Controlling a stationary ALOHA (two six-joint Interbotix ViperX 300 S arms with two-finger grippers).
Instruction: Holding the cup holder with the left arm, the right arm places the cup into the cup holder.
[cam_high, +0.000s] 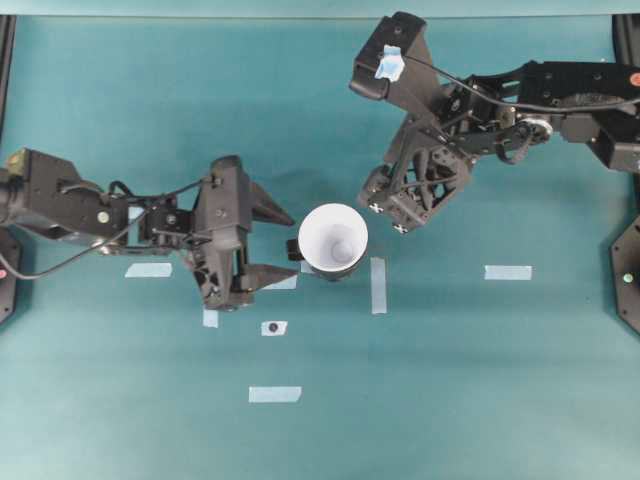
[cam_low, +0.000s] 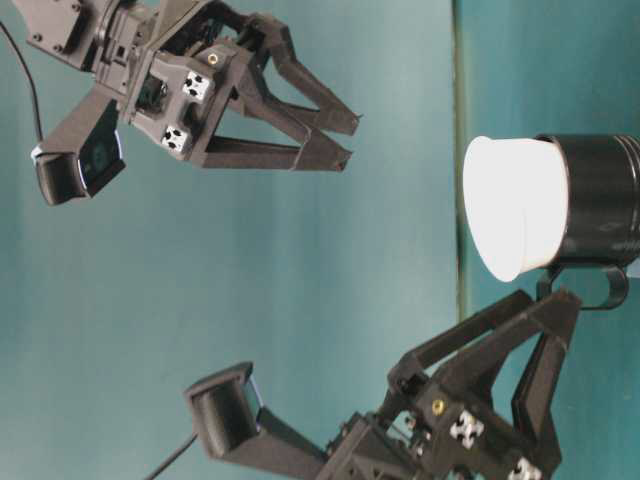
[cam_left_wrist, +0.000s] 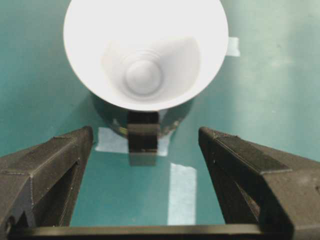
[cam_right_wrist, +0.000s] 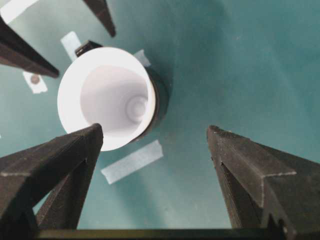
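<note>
The plain white cone-shaped paper cup (cam_high: 334, 237) sits nested in the glossy black round cup holder (cam_high: 300, 248) on the teal table (cam_high: 450, 380), both the left gripper (cam_high: 275, 243) and right gripper (cam_high: 388, 215) spread wide, empty.

Cup (cam_high: 334, 238) inside cup holder (cam_high: 296, 249)

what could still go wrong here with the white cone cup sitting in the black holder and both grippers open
The white cone-shaped paper cup already sits in the glossy black round holder, and neither gripper holds anything.
1. The open left gripper straddles the holder's handle stub; a careless sideways retreat could clip it and tip both.
2. The right gripper hangs open close by; swinging across could knock the overhanging rim.
</note>
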